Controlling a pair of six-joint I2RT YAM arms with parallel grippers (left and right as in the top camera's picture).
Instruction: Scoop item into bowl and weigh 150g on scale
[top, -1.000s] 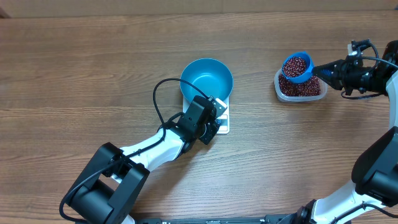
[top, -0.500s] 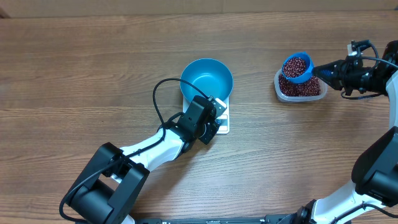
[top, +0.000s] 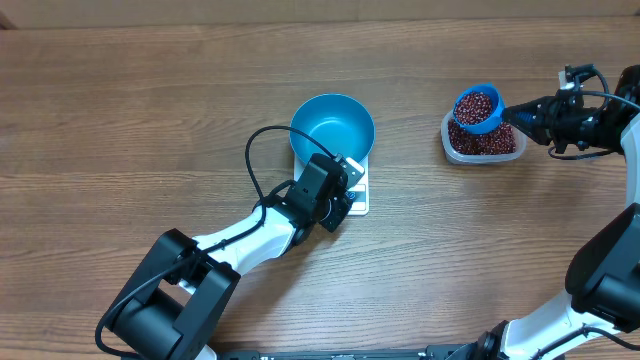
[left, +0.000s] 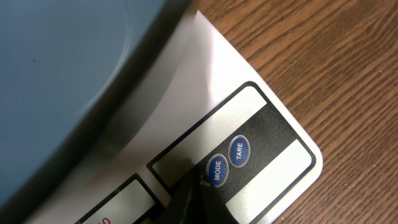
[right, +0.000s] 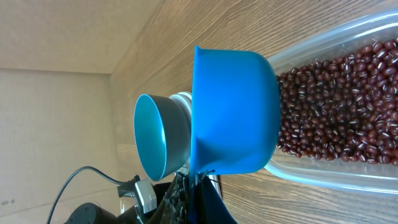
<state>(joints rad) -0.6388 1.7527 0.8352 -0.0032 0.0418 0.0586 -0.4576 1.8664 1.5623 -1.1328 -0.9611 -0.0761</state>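
Observation:
The bright blue bowl (top: 332, 126) stands empty on the white scale (top: 358, 203). My left gripper (top: 349, 192) is shut with nothing in it. In the left wrist view its tip (left: 194, 185) rests on the scale's panel (left: 273, 155), right beside the MODE button (left: 216, 169); the bowl's wall (left: 62, 74) fills the upper left. My right gripper (top: 516, 113) is shut on the handle of a small blue scoop (top: 478, 108) filled with red-brown beans (top: 477, 102), held just above the clear tub (top: 484, 143). The right wrist view shows the scoop's underside (right: 233, 112) above the tub's beans (right: 336, 112), gripped by my right gripper (right: 198, 186).
A black cable (top: 256, 160) loops from the left arm beside the bowl. The TARE button (left: 239, 150) sits next to MODE. The clear tub's rim (right: 323, 177) lies under the scoop. Bare wooden table (top: 150, 110) surrounds everything.

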